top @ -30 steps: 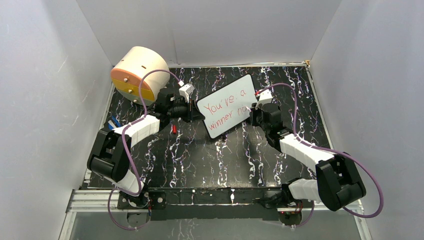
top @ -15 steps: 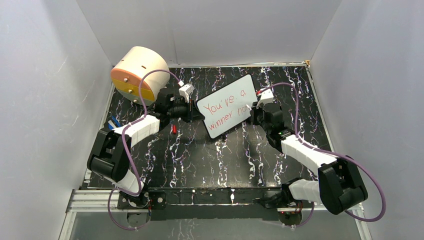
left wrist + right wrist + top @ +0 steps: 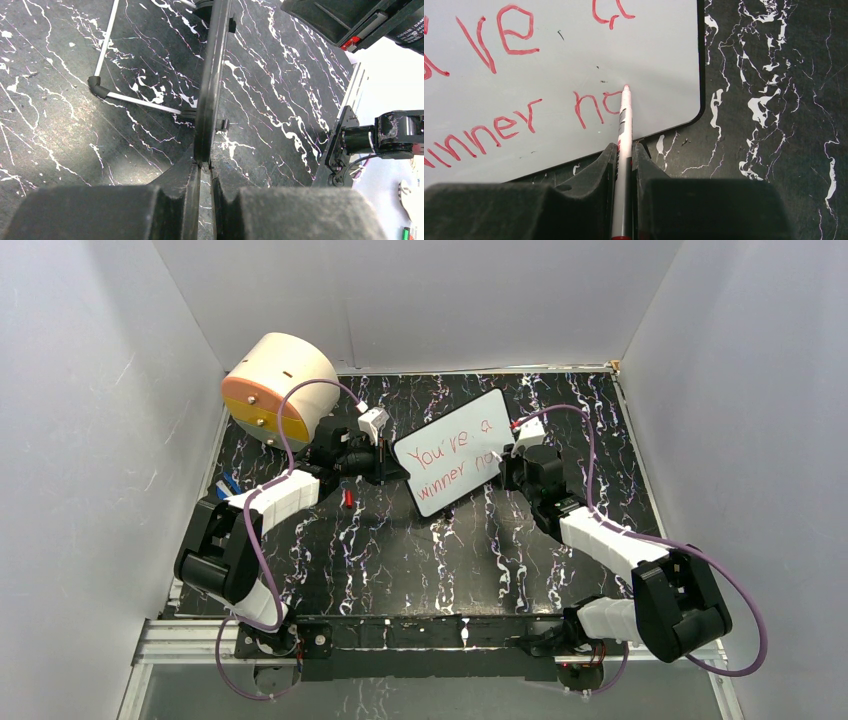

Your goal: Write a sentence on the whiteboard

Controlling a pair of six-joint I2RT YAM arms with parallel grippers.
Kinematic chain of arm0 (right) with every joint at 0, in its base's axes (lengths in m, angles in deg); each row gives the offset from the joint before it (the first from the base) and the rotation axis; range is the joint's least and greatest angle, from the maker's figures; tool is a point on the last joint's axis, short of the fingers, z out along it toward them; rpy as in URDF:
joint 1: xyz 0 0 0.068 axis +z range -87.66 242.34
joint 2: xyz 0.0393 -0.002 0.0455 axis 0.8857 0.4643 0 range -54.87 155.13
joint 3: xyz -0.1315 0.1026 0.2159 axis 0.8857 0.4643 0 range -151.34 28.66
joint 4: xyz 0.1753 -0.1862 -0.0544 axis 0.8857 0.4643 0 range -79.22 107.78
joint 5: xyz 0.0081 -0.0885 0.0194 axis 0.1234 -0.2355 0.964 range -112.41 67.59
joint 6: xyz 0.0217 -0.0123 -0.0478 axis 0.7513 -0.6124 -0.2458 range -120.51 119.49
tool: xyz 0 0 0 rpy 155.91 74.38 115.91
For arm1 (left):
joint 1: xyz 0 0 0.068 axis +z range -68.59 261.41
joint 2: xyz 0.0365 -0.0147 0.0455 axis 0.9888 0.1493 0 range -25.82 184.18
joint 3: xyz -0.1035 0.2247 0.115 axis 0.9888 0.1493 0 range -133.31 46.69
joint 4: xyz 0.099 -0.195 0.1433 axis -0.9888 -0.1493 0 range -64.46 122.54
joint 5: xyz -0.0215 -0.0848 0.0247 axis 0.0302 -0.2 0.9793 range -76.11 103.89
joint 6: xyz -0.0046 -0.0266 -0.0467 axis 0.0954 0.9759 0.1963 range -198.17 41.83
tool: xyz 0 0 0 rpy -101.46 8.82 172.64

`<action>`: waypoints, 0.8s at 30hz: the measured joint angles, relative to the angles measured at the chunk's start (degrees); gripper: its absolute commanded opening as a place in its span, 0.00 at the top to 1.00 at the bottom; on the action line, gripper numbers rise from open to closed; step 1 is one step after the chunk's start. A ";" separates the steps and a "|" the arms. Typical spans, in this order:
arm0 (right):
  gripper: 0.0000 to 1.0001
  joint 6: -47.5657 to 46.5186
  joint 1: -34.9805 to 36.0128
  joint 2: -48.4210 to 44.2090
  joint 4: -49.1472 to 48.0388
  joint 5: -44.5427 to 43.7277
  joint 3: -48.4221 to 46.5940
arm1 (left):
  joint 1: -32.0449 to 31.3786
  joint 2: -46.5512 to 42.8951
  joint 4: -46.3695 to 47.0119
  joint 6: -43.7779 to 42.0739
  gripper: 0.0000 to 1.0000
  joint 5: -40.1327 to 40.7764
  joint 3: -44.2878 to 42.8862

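A small flat whiteboard (image 3: 452, 452) with rounded corners and a thin dark rim sits tilted at the middle of a black table (image 3: 420, 560) veined with white like marble, boxed in by plain matte white walls (image 3: 80, 440). The sentence (image 3: 448, 458), in thin red handwritten strokes, slants across the glossy board in two lines reading "You're a" and "winner no". At the whiteboard's left edge the left gripper (image 3: 388, 462) is closed on the rim. At its right edge the right gripper (image 3: 508, 455) is closed around a slim white marker (image 3: 623, 125) with a red tip. To the left of the whiteboard and further back, a smooth beige chest with a rounded top stands, its orange and yellow drawers turned forward. A tiny red piece (image 3: 347, 498) lies on the table just off the whiteboard's lower left corner. The overhead view gives the whole lettering but hides both grips behind the wrists. The left wrist view shows the board edge-on as a thin dark strip pinched between two black fingers (image 3: 185, 185). Beside it a white wire stand (image 3: 145, 101) with a dark elbow rests on the table, unseen from overhead. The right wrist view shows the marker clamped between the fingers, its tip touching the board at the "o" of "no", near the whiteboard's lower right corner.
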 measured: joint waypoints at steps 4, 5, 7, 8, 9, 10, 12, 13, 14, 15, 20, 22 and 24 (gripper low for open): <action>1.00 0.00 -0.09 0.00 0.02 -0.28 0.00 | 0.00 0.00 0.00 0.00 1.00 0.02 0.00; 1.00 0.00 -0.11 0.00 0.04 -0.33 0.00 | -0.02 0.00 0.00 0.00 1.00 0.02 -0.02; 1.00 0.00 -0.20 0.02 0.04 -0.46 0.00 | 0.00 0.00 0.00 0.00 1.00 0.02 -0.02; 1.00 0.00 -0.22 0.04 0.07 -0.50 0.00 | 0.00 0.00 0.00 0.00 1.00 0.02 -0.02; 1.00 0.02 -0.28 0.04 0.09 -0.50 0.00 | 0.00 0.00 0.00 0.00 1.00 0.02 -0.02; 1.00 0.00 -0.31 0.07 0.13 -0.50 0.00 | 0.00 0.00 0.00 0.00 1.00 0.02 -0.02; 1.00 0.02 -0.42 0.13 0.20 -0.50 0.00 | 0.00 0.00 0.00 0.00 1.00 0.04 -0.02; 1.00 0.02 -0.46 0.22 0.22 -0.52 0.00 | -0.02 0.00 0.00 0.00 1.00 0.04 -0.02; 1.00 0.02 -0.50 0.33 0.26 -0.59 0.00 | -0.02 0.00 0.00 0.00 1.00 0.04 -0.02; 1.00 0.02 -0.55 0.44 0.35 -0.70 0.00 | -0.02 0.00 0.00 0.00 1.00 0.04 -0.02; 1.00 0.02 -0.59 1.07 0.52 -1.05 0.00 | -0.02 0.00 0.02 0.02 1.00 0.02 -0.02; 1.00 0.04 -0.72 1.33 0.57 -1.20 0.00 | -0.02 0.00 0.04 0.00 1.00 0.02 -0.02; 1.00 0.04 -0.90 1.55 0.59 -1.31 0.00 | -0.02 0.00 0.07 0.00 1.00 0.09 -0.02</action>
